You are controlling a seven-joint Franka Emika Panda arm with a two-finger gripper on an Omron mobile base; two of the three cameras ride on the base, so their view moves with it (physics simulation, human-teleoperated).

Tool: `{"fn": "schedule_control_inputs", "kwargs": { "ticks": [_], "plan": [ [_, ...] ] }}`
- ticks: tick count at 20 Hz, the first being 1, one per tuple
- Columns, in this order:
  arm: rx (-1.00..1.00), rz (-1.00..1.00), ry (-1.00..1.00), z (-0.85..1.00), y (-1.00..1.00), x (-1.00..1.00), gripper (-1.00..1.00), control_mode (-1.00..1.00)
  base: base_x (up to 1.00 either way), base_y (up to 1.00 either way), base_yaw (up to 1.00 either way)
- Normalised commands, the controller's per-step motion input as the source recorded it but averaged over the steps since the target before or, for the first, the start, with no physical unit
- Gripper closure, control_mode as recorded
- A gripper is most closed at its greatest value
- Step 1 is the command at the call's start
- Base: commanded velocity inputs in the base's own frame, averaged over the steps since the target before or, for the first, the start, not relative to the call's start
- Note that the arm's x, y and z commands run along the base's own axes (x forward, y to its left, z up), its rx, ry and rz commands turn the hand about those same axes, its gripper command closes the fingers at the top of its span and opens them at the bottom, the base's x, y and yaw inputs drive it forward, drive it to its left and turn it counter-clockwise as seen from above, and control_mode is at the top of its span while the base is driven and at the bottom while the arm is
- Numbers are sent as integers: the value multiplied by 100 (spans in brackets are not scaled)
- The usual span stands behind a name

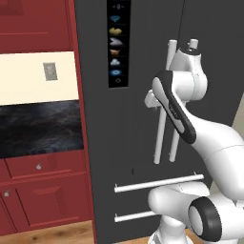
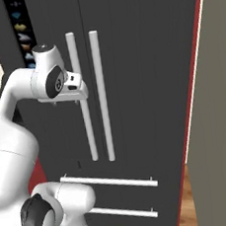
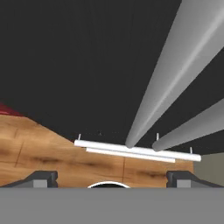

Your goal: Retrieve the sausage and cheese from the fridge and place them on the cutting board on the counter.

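- Left base view puts the fridge (image 1: pixel 133 143) squarely ahead, tall and nearly black, with both upper doors and both lower drawers shut. Nothing of its inside can be seen, so the sausage and cheese cannot be seen either; by the task wording they should be behind those doors.
- My judgement is that the task is at its very start: no door is open, no food is out, and nothing has been set down anywhere. Opening a door, taking out the 2 items and carrying them to the cutting board are all left to do.
- Worktop (image 1: pixel 40 128), black and marbled, runs to the left of the fridge above red cabinets (image 1: pixel 43 195); the stretch in sight is bare, and the board is not on that stretch.
- Arm (image 2: pixel 19 145) reaches up in front of the fridge, its hand close to the 2 long upright handles (image 2: pixel 101 96) at the seam between the doors.
- Fingers (image 3: pixel 112 178) stand wide apart in the hand view, one tip at each lower corner, with nothing between them.
- They hold nothing. The hand view looks down along the handles toward the drawer bars and the wooden floor (image 3: pixel 43 153), and the nearer handle runs past on the right, clear of the tips; whether the hand touches a handle I cannot tell from the base views.
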Motion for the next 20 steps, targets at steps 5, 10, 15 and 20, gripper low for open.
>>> {"fn": "schedule_control_inputs", "kwargs": {
  "ticks": [5,10,15,20],
  "plan": [
    [0,0,0,0,0,0,-100,100,-33,-1,0],
    [0,0,0,0,0,0,-100,100,-37,-3,0],
    [0,0,0,0,0,0,-100,100,-33,-3,0],
    [0,0,0,0,0,0,-100,100,-3,0,0]
  ]
}}
